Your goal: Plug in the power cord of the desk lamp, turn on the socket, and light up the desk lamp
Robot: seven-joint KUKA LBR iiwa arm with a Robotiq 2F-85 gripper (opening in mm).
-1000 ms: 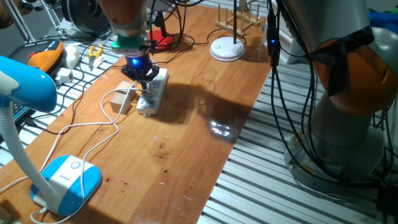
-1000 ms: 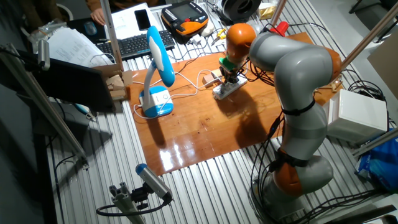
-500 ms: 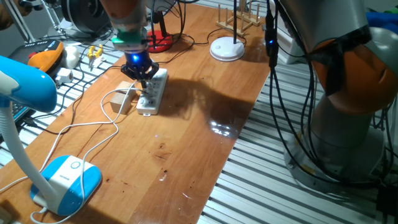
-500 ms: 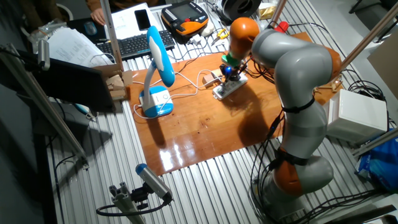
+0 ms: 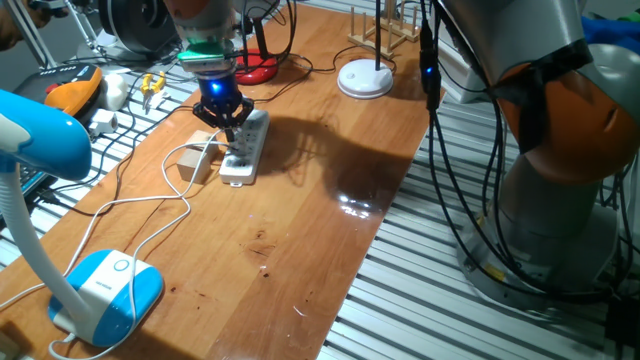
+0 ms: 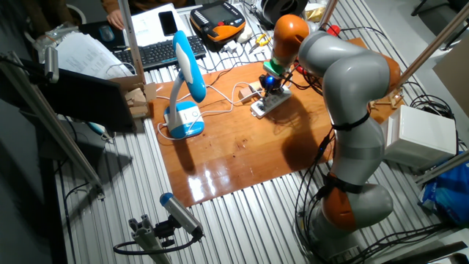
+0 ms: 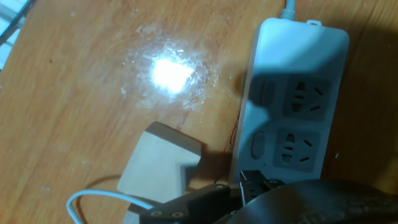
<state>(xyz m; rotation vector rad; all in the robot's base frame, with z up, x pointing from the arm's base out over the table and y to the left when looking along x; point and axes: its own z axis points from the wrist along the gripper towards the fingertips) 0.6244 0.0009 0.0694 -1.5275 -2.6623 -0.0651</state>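
The socket (image 5: 245,150) is a white power strip lying on the wooden table; it also shows in the other fixed view (image 6: 269,104) and in the hand view (image 7: 292,106). The white power cord (image 5: 150,205) runs from the desk lamp's blue and white base (image 5: 105,290) to the strip's middle, under my gripper. The lamp's blue head (image 5: 40,130) is unlit. My gripper (image 5: 224,126) hovers just above the strip's middle. In the hand view its dark fingers (image 7: 186,204) meet at the bottom edge with nothing visible between them.
A tan wooden block (image 5: 195,165) lies right beside the strip's left side, also in the hand view (image 7: 158,165). A red-based lamp (image 5: 255,68) and a white disc-based lamp (image 5: 365,78) stand at the far end. Tools and cables lie off the table's left edge.
My gripper has turned slightly in place. The strip, cord and lamp have not moved.
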